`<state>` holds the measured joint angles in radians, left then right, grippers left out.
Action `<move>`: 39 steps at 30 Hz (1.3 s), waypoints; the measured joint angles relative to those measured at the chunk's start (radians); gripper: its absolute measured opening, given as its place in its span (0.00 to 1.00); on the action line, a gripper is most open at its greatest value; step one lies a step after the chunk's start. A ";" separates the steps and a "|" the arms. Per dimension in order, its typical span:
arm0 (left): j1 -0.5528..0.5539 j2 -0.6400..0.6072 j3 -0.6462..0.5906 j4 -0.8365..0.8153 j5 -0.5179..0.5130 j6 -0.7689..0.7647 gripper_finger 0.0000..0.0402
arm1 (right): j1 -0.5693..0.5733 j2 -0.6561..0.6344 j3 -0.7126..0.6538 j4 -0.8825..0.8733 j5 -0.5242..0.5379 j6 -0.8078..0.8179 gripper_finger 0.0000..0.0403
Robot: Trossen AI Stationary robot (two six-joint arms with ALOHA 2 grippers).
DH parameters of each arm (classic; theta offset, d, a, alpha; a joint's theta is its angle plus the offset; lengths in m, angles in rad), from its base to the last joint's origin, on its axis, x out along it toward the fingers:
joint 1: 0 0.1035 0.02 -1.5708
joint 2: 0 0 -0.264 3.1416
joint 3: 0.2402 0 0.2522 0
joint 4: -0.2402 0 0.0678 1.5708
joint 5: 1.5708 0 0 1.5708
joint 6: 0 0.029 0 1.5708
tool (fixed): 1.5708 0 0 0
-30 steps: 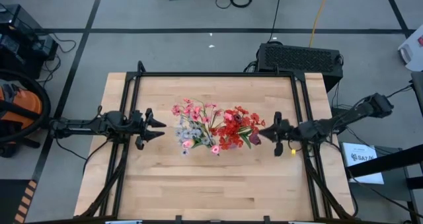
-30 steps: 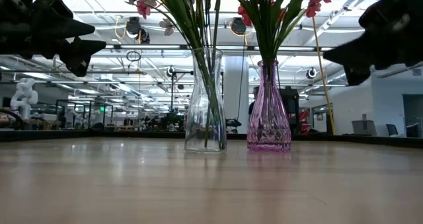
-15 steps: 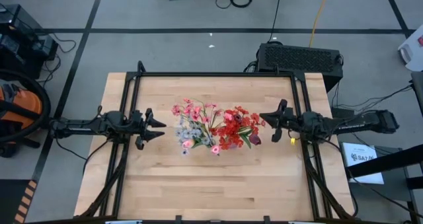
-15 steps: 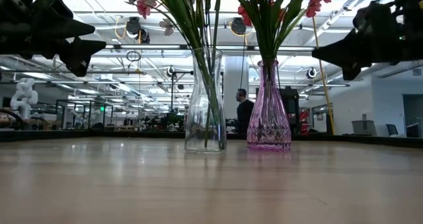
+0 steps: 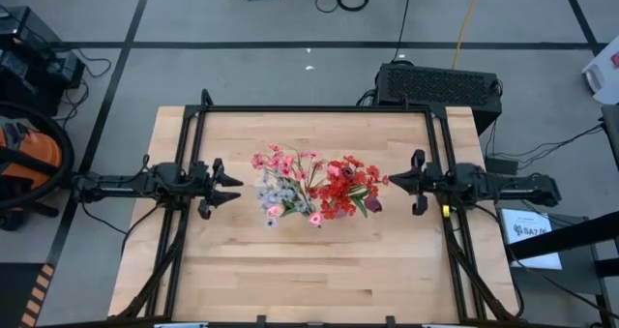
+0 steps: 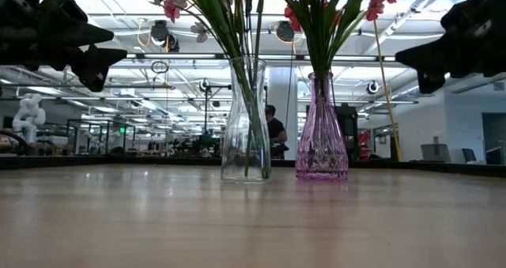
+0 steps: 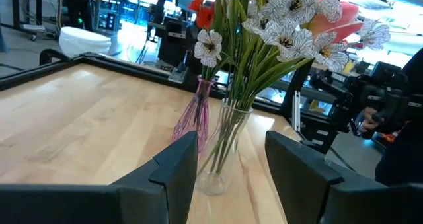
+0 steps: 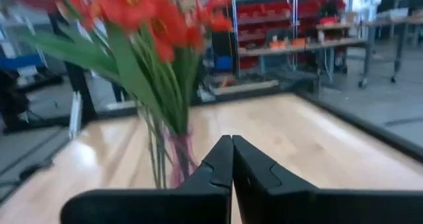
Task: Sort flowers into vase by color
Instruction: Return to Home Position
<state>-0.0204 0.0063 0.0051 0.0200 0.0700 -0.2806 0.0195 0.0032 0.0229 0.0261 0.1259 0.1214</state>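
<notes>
The flowers stand in two vases at the table's middle. Pink and pale white-blue blooms [image 5: 280, 185] rise from a clear glass vase [image 6: 245, 126]. Red blooms [image 5: 343, 187] rise from a pink glass vase [image 6: 322, 134]. Both vases rest on their bases on the wood. My left gripper [image 5: 238, 189] hangs level and open to the left of the clear vase, and nothing lies between its fingers [image 7: 175, 168]. My right gripper [image 5: 391, 180] hangs level and shut to the right of the red blooms, clear of them; it also shows in the right wrist view [image 8: 231, 148].
A black frame [image 5: 319, 108] runs around the tabletop, with rails along both sides. A black box [image 5: 440, 83] sits beyond the far edge. A person [image 6: 273, 130] walks in the room behind. Bare wood lies between the vases and the near edge.
My right gripper has drawn back from the red blooms toward the table's right edge. It swung toward the far edge on the way, and its arm now lies straight across the table. It stayed shut. The vases and flowers have kept their places.
</notes>
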 joint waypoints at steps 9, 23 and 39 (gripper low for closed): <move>0.000 0.001 0.000 0.000 -0.001 0.000 0.46 | 0.002 0.044 -0.001 -0.028 -0.125 0.016 0.00; 0.000 0.002 0.000 0.000 -0.001 0.000 0.46 | 0.002 0.052 -0.001 -0.027 -0.127 0.028 0.00; 0.000 0.002 0.000 0.000 -0.001 0.000 0.46 | 0.002 0.052 -0.001 -0.027 -0.128 0.028 0.00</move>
<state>-0.0204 0.0082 0.0051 0.0200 0.0689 -0.2806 0.0212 0.0555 0.0216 -0.0006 -0.0017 0.1490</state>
